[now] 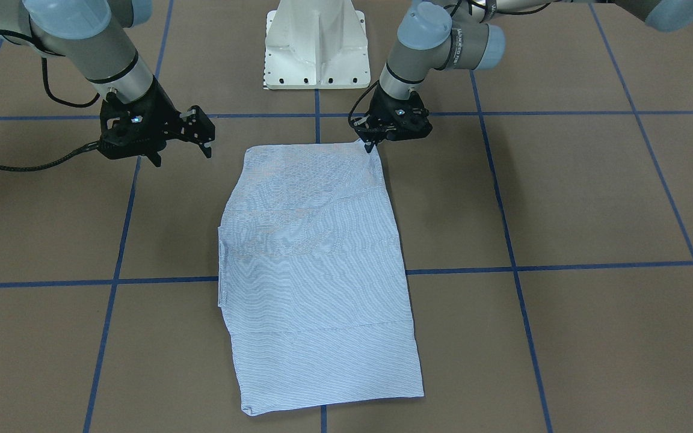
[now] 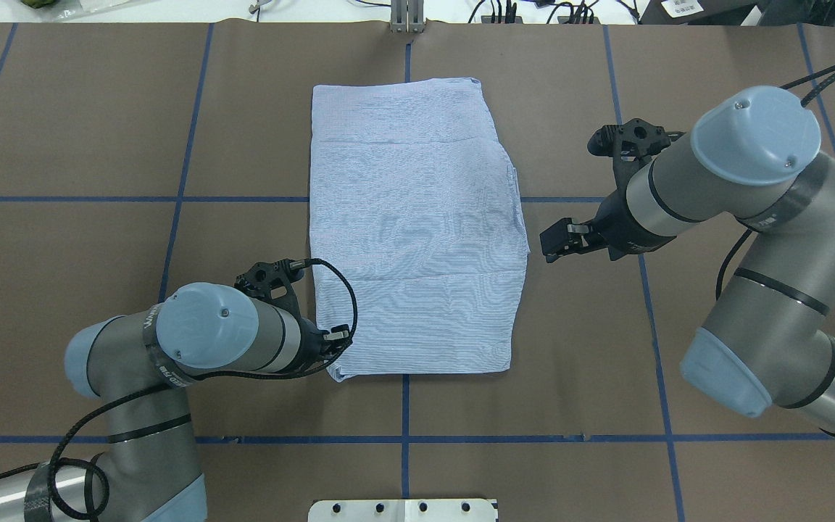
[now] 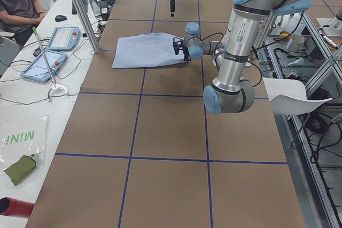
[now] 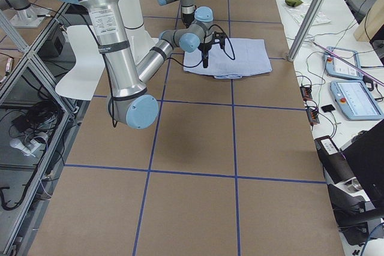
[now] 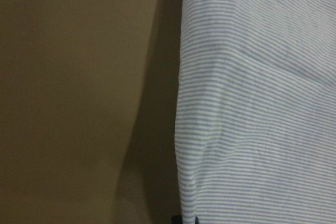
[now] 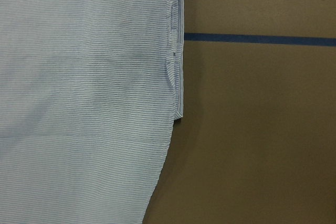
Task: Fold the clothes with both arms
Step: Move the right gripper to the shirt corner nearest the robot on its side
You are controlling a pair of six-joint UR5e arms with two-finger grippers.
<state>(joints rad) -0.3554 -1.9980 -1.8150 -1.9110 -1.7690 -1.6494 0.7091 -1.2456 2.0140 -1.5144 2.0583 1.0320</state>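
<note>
Left gripper (image 1: 372, 146): you can see its fingers pinched together on the shirt (image 1: 316, 258), at the corner nearest the base (image 1: 316, 45). In the overhead view the wrist hides the tips.
Right gripper (image 1: 181, 151): its jaws are spread wide. It sits beside the shirt's other long edge and does not touch it.
Shirt: folded into a long rectangle, lying flat at mid-table (image 1: 563, 198) across a blue tape line (image 1: 473, 269).
Left wrist view: gives you only the striped edge and a crease, very close up.
Right wrist view: shows you a narrow folded strip (image 6: 179, 56) poking out at the side edge. The overhead view shows this only as a step.
Side views: too small for you to judge either grip.
</note>
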